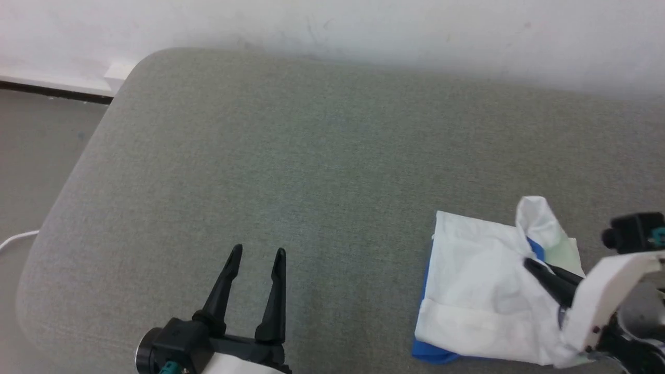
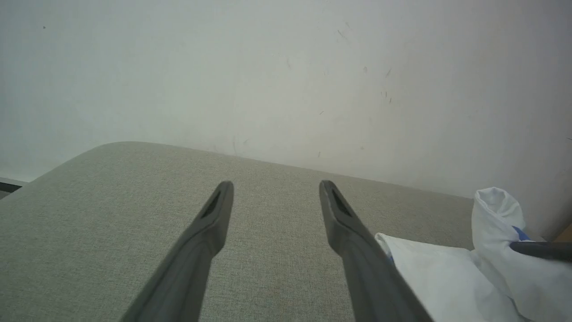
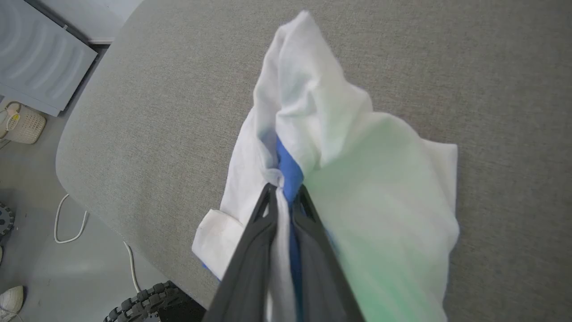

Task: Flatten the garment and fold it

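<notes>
The garment (image 1: 483, 291) lies partly folded at the right of the grey cushioned surface (image 1: 311, 156), white with a blue edge along its left and bottom. My right gripper (image 1: 530, 264) is shut on a bunched fold of the garment (image 3: 313, 134), pinching white and blue cloth between its fingers (image 3: 257, 232) and holding a peak of fabric up. My left gripper (image 1: 257, 253) hovers open over bare cushion well left of the garment, nothing between its fingers (image 2: 210, 223). In the left wrist view the garment (image 2: 447, 277) shows at lower right.
A pale wall (image 1: 363, 26) runs behind the cushion. The cushion's rounded left edge drops to a grey floor (image 1: 31, 156) with a white cable (image 1: 15, 239). The right wrist view shows a pale basket (image 3: 22, 127), a cabinet (image 3: 40, 53) and a black wheel (image 3: 152, 304) on the floor.
</notes>
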Motion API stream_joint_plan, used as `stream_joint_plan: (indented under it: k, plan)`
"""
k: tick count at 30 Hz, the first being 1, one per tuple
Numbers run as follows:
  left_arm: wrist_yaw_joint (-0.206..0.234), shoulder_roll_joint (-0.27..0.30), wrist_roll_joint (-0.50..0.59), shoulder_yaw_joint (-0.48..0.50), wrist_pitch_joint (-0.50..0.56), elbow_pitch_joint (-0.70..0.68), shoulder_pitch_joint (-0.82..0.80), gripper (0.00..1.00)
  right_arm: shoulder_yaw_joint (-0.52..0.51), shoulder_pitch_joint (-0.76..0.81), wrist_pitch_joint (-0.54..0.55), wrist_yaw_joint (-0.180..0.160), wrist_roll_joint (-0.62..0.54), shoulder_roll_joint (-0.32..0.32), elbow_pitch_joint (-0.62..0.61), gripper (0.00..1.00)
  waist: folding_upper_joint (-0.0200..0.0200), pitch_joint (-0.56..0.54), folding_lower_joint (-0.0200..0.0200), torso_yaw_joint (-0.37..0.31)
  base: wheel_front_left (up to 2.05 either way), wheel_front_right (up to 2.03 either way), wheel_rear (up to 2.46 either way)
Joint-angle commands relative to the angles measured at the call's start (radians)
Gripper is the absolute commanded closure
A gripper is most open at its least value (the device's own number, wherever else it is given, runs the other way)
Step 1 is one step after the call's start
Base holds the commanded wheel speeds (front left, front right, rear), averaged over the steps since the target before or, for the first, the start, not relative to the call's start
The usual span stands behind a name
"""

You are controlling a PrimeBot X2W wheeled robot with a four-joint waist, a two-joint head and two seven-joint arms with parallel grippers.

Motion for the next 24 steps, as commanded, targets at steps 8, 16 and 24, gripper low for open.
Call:
stream_joint_plan:
  k: [8,16,24]
  plan:
    - [-0.010,-0.024,0.000,-0.014,-0.003,0.014,-0.012,0.00,0.127,-0.111,0.003,-0.001,-0.040,0.032,0.062,1.00,0.0000,0.043,0.0001,0.054,0.00,0.00,0.00]
    - [-0.021,-0.053,0.003,-0.018,-0.006,0.035,-0.031,0.00,0.189,-0.160,-0.003,-0.001,-0.122,0.045,0.212,1.00,0.0000,0.065,0.0001,0.087,0.00,0.00,0.00]
    - [-0.039,-0.077,0.006,-0.012,-0.007,0.056,-0.043,0.00,0.197,-0.183,-0.033,-0.001,-0.210,0.073,0.346,1.00,0.0000,0.069,0.0001,0.108,0.00,0.00,0.00]
